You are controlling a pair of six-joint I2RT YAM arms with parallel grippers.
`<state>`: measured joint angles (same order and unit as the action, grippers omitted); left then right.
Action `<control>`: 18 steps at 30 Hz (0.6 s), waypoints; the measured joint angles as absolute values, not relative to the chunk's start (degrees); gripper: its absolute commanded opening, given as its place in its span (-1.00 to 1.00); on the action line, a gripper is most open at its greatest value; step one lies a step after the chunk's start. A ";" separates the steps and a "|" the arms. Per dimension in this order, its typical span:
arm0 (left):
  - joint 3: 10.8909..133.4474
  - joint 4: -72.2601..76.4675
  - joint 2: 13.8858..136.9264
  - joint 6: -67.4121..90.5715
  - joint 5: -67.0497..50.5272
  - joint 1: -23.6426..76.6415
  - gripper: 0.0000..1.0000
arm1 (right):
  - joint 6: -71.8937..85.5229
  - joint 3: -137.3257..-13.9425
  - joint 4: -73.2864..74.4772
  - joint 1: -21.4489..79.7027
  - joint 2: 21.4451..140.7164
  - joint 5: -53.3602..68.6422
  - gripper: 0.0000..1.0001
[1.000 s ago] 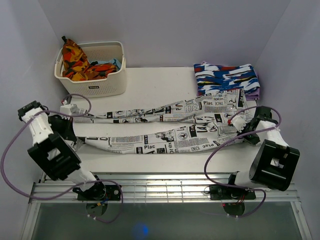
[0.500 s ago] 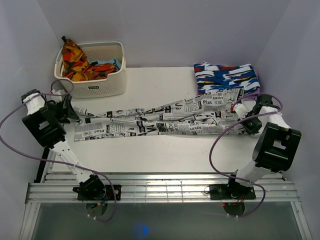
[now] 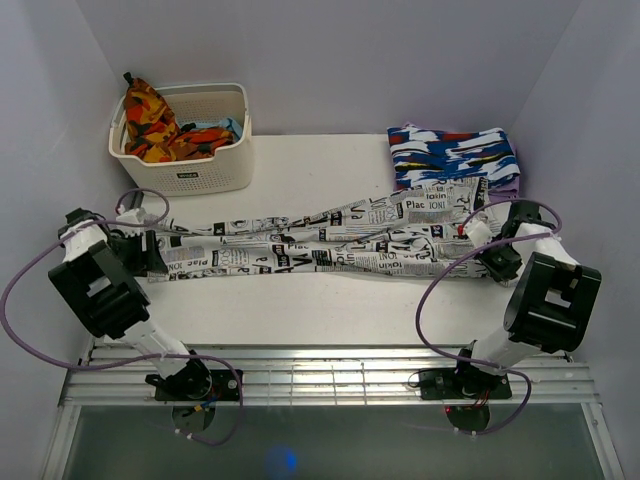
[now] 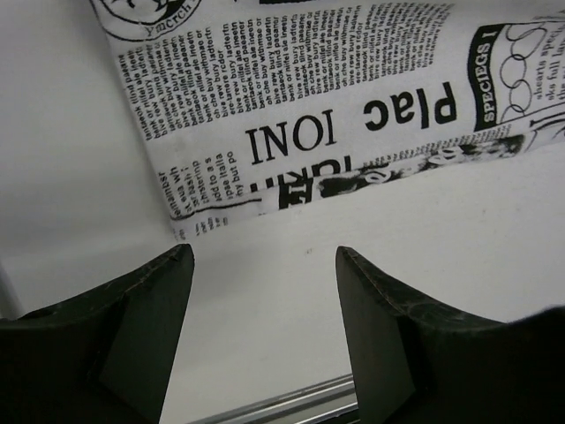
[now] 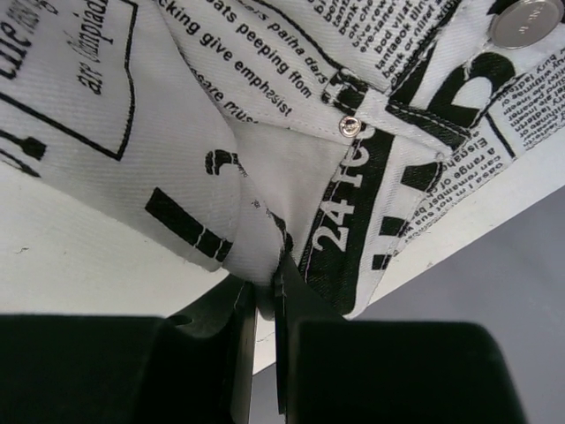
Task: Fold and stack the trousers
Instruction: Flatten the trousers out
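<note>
The trousers (image 3: pixel 320 240), white with black newspaper print, lie stretched across the table, the two legs laid side by side from left to right. At their left end my left gripper (image 3: pixel 150 252) is open, its fingers (image 4: pixel 150 291) just short of the leg hem (image 4: pixel 291 132) with bare table between them. Over on the right, my right gripper (image 3: pixel 490 248) is shut on a fold of the trousers' waist (image 5: pixel 265 247), beside a rivet and a metal button (image 5: pixel 521 22).
A white basket (image 3: pixel 185 175) holding an orange-red-yellow cloth (image 3: pixel 150 120) stands at the back left. A folded blue-white-red garment (image 3: pixel 455 155) lies at the back right, touching the trousers' waist. Metal rails (image 3: pixel 320 375) run along the table's near edge.
The near leg was carried back and laid alongside the far leg. My left gripper let go of the hem and drew back slightly. The right gripper kept its hold on the waist.
</note>
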<state>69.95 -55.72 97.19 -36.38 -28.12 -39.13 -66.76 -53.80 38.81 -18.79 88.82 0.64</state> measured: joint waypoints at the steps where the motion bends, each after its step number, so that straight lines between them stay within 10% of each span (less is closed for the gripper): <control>1: 69.08 -54.37 98.48 -35.77 -27.75 -38.57 0.51 | -66.94 -53.54 38.79 -18.79 88.68 0.34 -0.84; 5: 67.18 -48.90 102.61 -33.04 -26.89 -35.57 0.41 | -67.68 -52.66 38.68 -18.76 88.31 -0.34 -0.84; 18: 62.28 -44.97 100.77 -39.81 -17.10 -37.69 -0.78 | -71.29 -45.54 37.19 -18.74 84.68 -3.60 -0.85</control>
